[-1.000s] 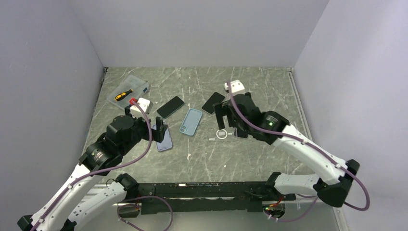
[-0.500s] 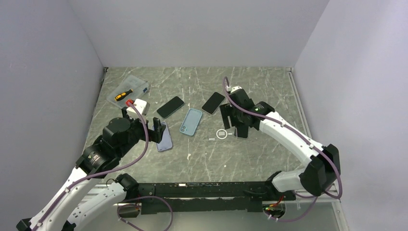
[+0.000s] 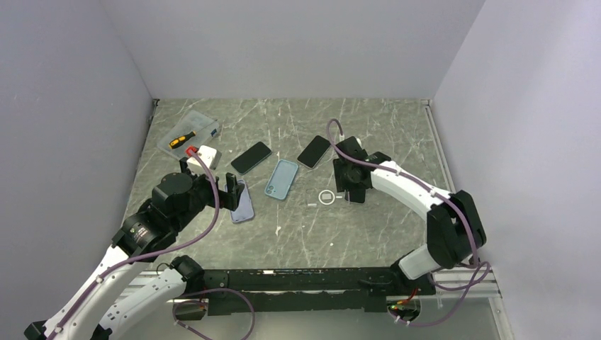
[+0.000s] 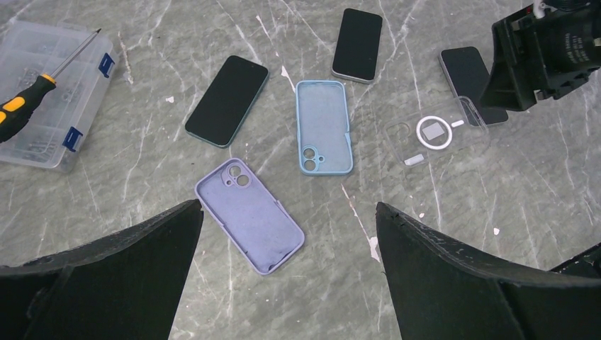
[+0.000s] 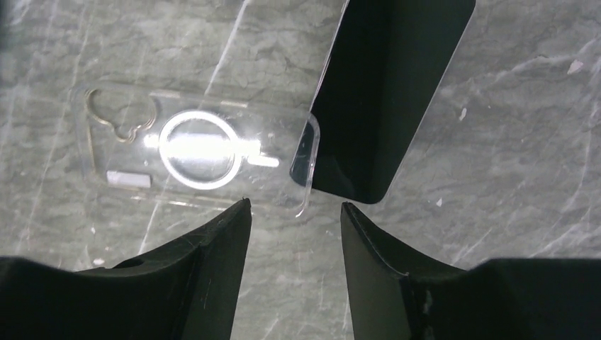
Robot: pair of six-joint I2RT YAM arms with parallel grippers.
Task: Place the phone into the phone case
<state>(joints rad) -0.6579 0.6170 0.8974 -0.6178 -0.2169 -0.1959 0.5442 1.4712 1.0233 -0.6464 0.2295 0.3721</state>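
Tip: your right jaws are half open and empty where the clear case [image 5: 142, 120] laps the phone [image 5: 397, 85], so pinch only the phone; left jaws wide.

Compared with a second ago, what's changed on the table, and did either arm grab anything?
The right gripper dropped low over the spot where the clear case meets the black phone. Its jaws narrowed but hold nothing. The left gripper shifted back slightly and is open as before. The purple case and blue case stayed put.
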